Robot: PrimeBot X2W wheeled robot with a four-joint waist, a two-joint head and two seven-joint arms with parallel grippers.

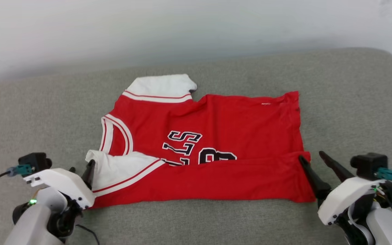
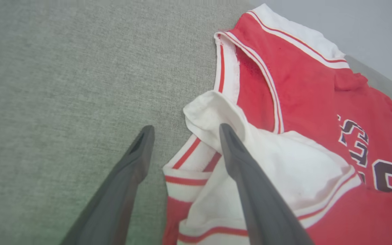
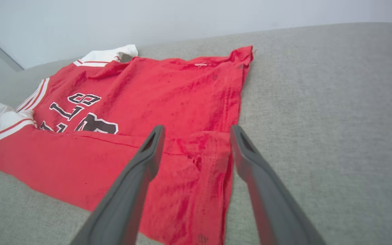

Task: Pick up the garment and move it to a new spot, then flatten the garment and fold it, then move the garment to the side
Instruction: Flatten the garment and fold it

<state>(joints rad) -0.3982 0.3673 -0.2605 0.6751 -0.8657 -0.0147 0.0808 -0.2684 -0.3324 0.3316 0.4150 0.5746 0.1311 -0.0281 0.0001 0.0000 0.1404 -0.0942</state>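
One fold looks done: the garment [image 1: 233, 115] lies on the grey cushion [image 1: 352, 102] w/ near edge turned over, left gripper [image 1: 80, 171] & right gripper [image 1: 310, 156] jaws apart at its near corners; next prob regrip there, fold again.

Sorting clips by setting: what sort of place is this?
Probably an indoor room: a grey fabric-covered surface, perhaps a sofa or padded table, a plain pale wall behind, and a partly folded red jersey on it.
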